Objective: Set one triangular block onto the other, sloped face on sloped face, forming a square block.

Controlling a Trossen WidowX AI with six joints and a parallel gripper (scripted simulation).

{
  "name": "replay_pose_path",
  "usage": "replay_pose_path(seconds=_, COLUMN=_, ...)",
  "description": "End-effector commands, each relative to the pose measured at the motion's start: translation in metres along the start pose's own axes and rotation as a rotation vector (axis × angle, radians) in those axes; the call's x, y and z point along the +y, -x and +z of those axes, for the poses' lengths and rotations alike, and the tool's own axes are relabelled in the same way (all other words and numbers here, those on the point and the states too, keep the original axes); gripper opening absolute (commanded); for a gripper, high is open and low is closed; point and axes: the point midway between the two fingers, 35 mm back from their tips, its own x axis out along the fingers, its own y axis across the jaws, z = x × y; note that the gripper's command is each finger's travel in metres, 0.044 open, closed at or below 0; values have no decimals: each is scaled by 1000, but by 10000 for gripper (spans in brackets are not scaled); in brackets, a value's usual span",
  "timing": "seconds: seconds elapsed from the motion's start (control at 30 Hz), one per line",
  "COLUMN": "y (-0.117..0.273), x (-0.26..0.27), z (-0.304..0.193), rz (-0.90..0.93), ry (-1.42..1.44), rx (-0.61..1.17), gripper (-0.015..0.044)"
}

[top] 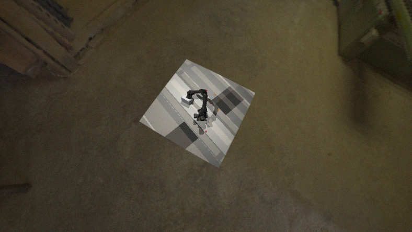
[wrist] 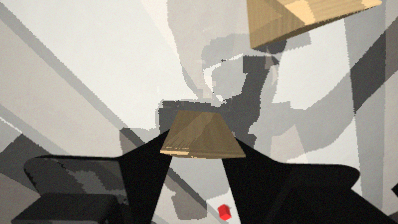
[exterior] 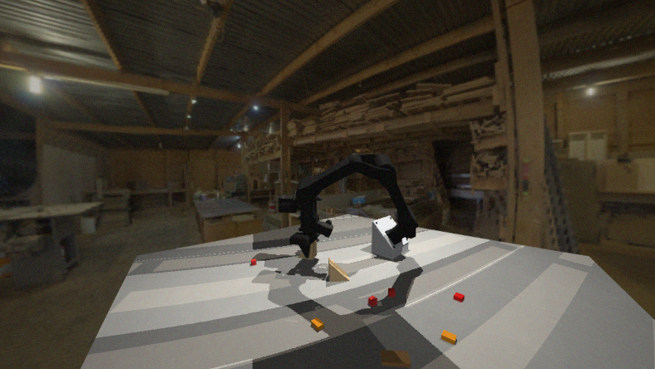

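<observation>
My gripper (exterior: 306, 253) (wrist: 197, 131) is shut on a wooden triangular block (exterior: 313, 250) (wrist: 200, 131), with a finger on each side of it. The held block appears a little above the table (exterior: 513, 292) (top: 155, 115). The other wooden triangular block (exterior: 336, 271) (wrist: 300, 20) rests on the table, apart from the held one, with its sloped face up. It is at the upper right in the wrist view, partly cut off by the frame. In the top view the arm hides the gripper's tips, and neither wooden block can be made out.
A light grey box (top: 186, 100) (exterior: 384, 242) stands by the arm's base. Small red pieces (exterior: 253, 262) (exterior: 372, 301) (exterior: 458, 297) and orange pieces (exterior: 317, 324) (exterior: 448, 337) lie about the table. A flat brown piece (exterior: 395, 358) lies at the near edge of the exterior view.
</observation>
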Motion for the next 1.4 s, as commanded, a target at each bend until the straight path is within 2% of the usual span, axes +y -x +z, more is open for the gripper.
replay_pose_path(seconds=0.0, y=0, x=0, z=0, rz=1, ry=-112, rx=2, gripper=0)
replay_pose_path(seconds=0.9, y=0, x=0, z=0, rz=1, ry=-839, rx=3, gripper=0)
replay_pose_path(seconds=1.37, y=0, x=0, z=0, rz=1, ry=-861, rx=3, gripper=0)
